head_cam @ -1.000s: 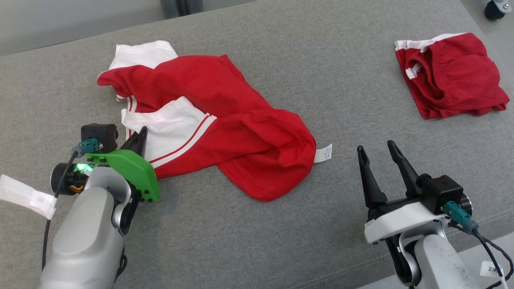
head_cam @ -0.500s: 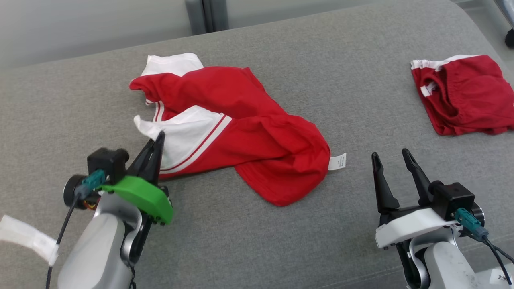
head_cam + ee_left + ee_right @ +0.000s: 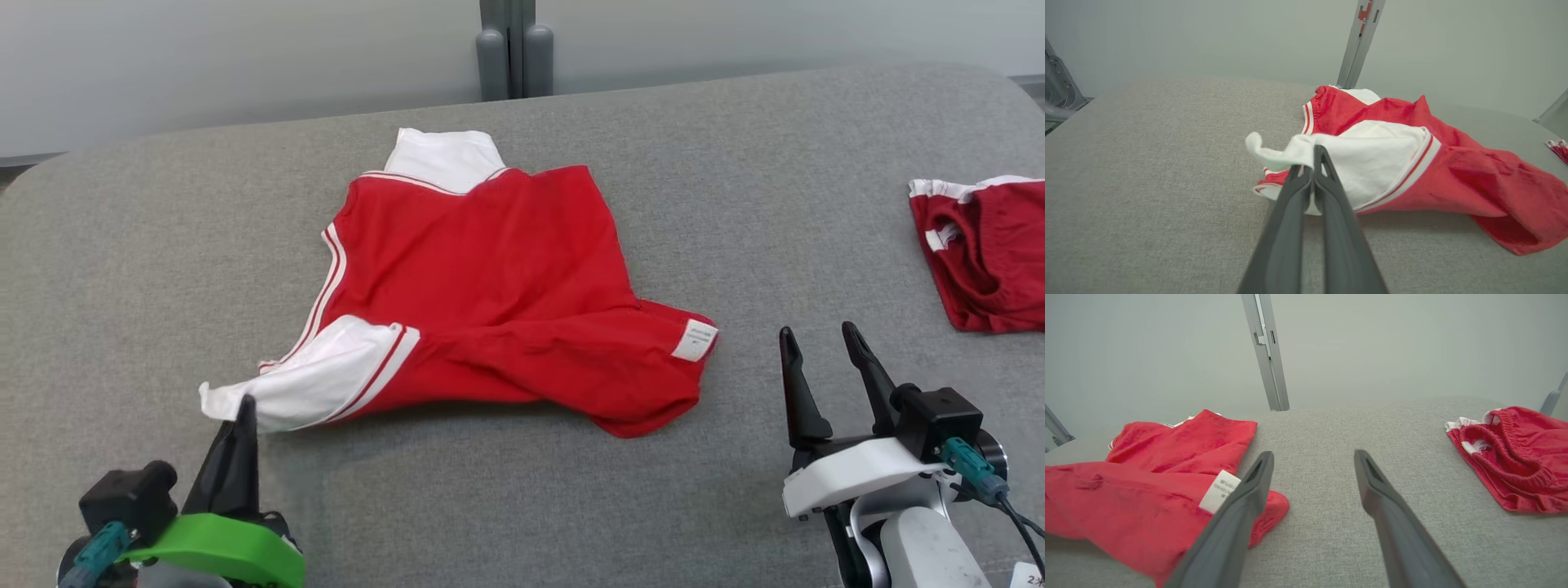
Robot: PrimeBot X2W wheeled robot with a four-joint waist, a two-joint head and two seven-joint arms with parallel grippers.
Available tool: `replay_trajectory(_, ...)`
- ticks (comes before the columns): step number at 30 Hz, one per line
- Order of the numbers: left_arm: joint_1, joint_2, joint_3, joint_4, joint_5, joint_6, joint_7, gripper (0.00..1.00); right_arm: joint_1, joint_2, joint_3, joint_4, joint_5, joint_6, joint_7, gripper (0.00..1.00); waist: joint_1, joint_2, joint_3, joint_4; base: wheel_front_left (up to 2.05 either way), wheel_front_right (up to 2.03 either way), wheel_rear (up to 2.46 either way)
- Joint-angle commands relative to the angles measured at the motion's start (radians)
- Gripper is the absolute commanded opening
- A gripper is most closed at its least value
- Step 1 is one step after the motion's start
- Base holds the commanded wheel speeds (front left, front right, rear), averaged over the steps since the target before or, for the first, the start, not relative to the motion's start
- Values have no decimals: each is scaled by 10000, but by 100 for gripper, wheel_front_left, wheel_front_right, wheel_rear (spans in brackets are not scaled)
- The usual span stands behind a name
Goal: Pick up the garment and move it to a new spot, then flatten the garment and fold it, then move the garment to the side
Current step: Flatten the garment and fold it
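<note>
The grey fabric-covered desk [image 3: 131, 269] carries everything here. Across its middle lies the red knit garment with white sleeves and striped trim [image 3: 482, 278], opened out roughly flat, though its near hem is bunched and rumpled. Well apart, at the right edge, sits a second crumpled red garment with white trim [image 3: 988, 261], which nothing touches.

Judging by how the cloth lies, the flattening step is in hand and folding has not begun. The next move seems to call for drawing the held sleeve out toward the near left until that side lies smooth, while the other arm takes the bunched hem corner and pulls it the opposite way. Too sharp a tug would likely drag the whole garment instead of smoothing it.

The left end effector [image 3: 1310, 163] has its two dark fingers pressed together, pinching the edge of the near white sleeve [image 3: 310, 392], which the left wrist view shows raised a little off the desk. The right end effector [image 3: 818, 329] has its fingers spread wide and holds nothing; it hovers near the hem corner that bears the small white care label [image 3: 694, 339], apart from the cloth
</note>
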Motion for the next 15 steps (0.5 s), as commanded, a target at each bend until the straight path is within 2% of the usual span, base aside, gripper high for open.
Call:
replay_trajectory(1,262,119,185,-18,-57,150,-75,0,91,-22,-29,48,-45,-15,-32,100,0,0,-153,164,0,0,0)
replay_trajectory(7,608,-8,486,583,-446,315,-143,0,31,-22,16,133,-100,-15,-32,100,0,0,-178,168,0,0,0)
replay_trajectory(15,402,-190,749,2167,-830,125,-599,0,-17,-21,-14,317,-132,-15,-32,100,0,0,-135,25,0,0,0)
